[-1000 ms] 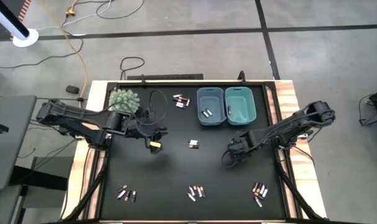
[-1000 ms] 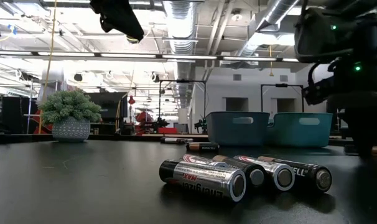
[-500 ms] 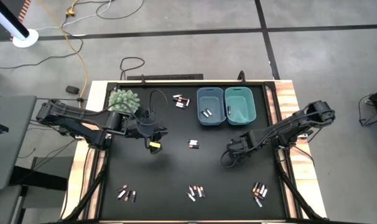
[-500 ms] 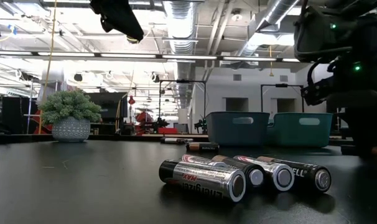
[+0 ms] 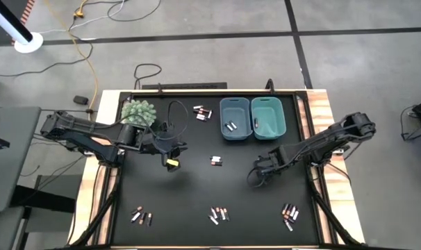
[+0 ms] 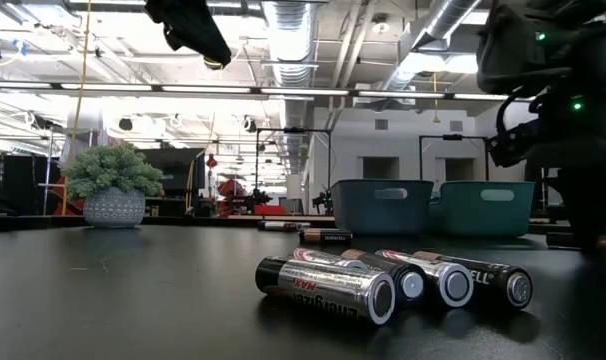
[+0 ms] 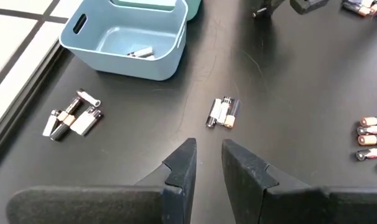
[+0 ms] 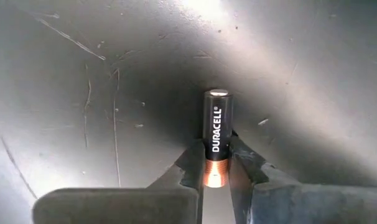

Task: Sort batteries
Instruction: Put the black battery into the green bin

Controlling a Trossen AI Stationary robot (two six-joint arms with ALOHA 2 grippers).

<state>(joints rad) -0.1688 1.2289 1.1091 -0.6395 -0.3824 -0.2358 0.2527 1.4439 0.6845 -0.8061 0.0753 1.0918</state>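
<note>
Black matting covers the table (image 5: 190,201), and the right gripper (image 5: 256,173) is down on it at about four o'clock from the centre, its fingers (image 8: 191,165) pinching a dark Duracell battery (image 8: 215,134) by its copper end. That cell lies flat on bare mat with nothing else close around it.

The left gripper (image 5: 172,163) hangs above the mat at about nine o'clock from centre, its jaws a narrow slit apart and holding nothing; a yellow tag shows at its tip. Just ahead of it lies the centre cluster of batteries (image 5: 216,161).

Other batteries lie in small heaps: one at eleven o'clock (image 5: 202,112) beside the bins, one at seven o'clock (image 5: 142,217), one at six o'clock (image 5: 218,214), and one at five o'clock (image 5: 290,214), below the right gripper and well apart from it. The blue bin (image 5: 235,119) and the teal bin (image 5: 268,117) stand touching side by side at the twelve-to-one o'clock edge; the blue one holds a couple of cells (image 7: 139,52). A potted plant (image 5: 139,112) sits at the ten o'clock corner, close to the left arm's forearm, with a looped cable (image 5: 174,111) beside it.

Open mat stretches between the two grippers and across the lower middle. Wooden rails (image 5: 322,111) frame the left and right edges.
</note>
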